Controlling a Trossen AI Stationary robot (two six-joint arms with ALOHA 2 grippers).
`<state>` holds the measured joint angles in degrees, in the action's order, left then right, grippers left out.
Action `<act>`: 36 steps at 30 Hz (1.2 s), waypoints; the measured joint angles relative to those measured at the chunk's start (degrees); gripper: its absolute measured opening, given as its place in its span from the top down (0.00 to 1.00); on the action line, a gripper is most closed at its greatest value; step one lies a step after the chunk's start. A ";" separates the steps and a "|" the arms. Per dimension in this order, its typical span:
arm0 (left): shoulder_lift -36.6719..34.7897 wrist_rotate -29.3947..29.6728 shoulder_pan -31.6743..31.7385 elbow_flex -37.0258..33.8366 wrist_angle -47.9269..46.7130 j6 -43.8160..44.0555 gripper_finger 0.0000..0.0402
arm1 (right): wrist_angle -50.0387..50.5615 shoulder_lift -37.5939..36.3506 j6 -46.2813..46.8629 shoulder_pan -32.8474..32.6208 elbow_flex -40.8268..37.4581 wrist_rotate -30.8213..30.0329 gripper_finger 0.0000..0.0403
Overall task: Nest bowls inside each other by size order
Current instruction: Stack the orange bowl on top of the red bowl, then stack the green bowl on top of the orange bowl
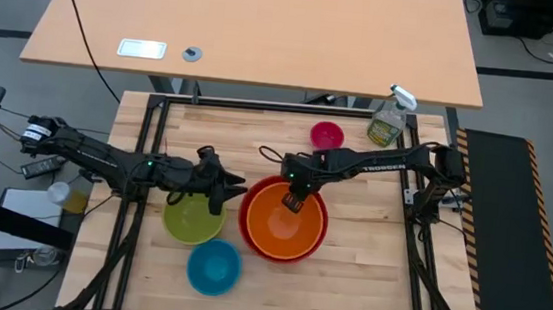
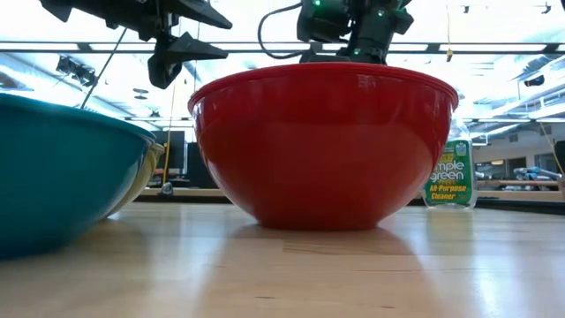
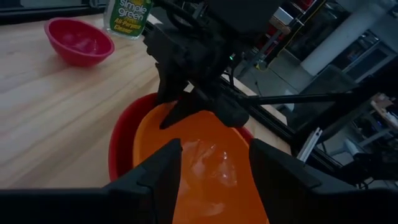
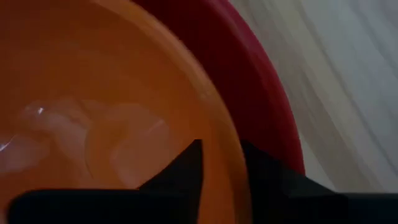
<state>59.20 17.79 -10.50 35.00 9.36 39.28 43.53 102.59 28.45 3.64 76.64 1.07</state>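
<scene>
The orange bowl (image 1: 285, 226) sits nested in the red bowl (image 1: 249, 225) at the table's middle. The red bowl fills the low view (image 2: 322, 150). My right gripper (image 4: 224, 155) is down at the orange bowl's far-left rim, opening around it. My left gripper (image 1: 229, 185) is open and empty, hovering between the lime green bowl (image 1: 190, 220) and the red bowl, its fingers pointing toward the red bowl. The blue bowl (image 1: 213, 267) stands near the front edge. The magenta pink bowl (image 1: 326, 135) stands at the far side. My right gripper straddles the orange bowl's rim (image 4: 227, 134) at its far-left side, one finger (image 4: 183, 165) inside the bowl and the other (image 4: 270, 180) outside, in the gap to the red bowl's wall. The fingers come from above, slanting down. The orange bowl rests inside the red bowl.
A clear spray bottle with a green label (image 1: 388, 120) stands at the far right corner, beside the pink bowl. A tan desk (image 1: 258, 23) lies beyond the table's far edge. Bare wood shows at the far left and the near right.
</scene>
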 joint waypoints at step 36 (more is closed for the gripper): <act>-7.04 -14.47 15.78 0.02 -59.01 1.47 0.52 | 24.67 -0.04 -11.64 2.81 31.08 -12.33 0.51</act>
<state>52.16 3.32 5.28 35.03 -49.65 40.75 68.20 102.54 16.81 6.45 107.72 -11.27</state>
